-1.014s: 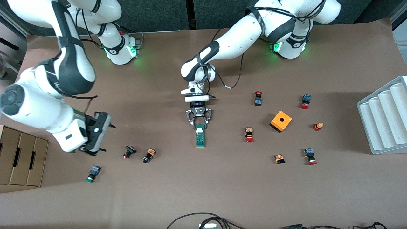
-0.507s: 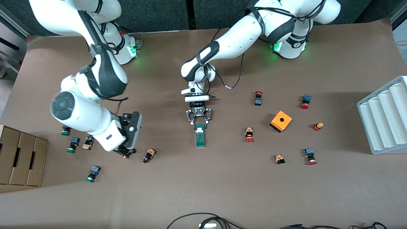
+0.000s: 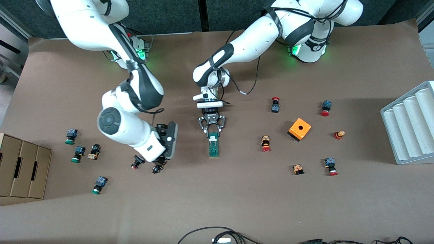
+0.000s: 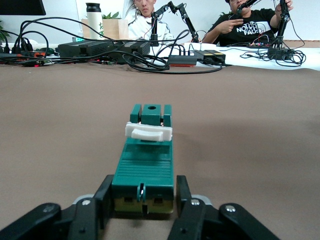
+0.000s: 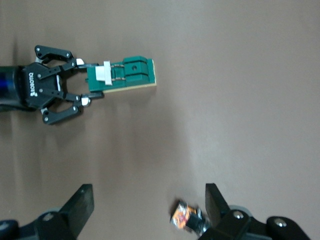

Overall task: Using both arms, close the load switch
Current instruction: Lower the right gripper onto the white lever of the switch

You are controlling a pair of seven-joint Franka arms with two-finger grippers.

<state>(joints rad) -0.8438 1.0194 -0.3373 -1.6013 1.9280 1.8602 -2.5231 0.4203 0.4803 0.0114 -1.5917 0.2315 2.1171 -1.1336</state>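
Observation:
The load switch, a narrow dark-green block with a white tab, lies mid-table. My left gripper is part open around its tab end, which points toward the arms' bases. In the left wrist view the switch sits between the fingers, which do not yet press on its sides. My right gripper is open and empty, up in the air over two small push buttons, beside the switch toward the right arm's end. The right wrist view shows the switch, the left gripper and an orange-bodied button by one of the right gripper's own fingers.
Several push buttons lie scattered, some near the right gripper and some toward the left arm's end. An orange cube box and a white ribbed tray sit toward the left arm's end. Cardboard boxes stand at the right arm's end.
My right arm has swung from its end of the table toward the middle, closer to the switch. The left gripper and the switch have not moved.

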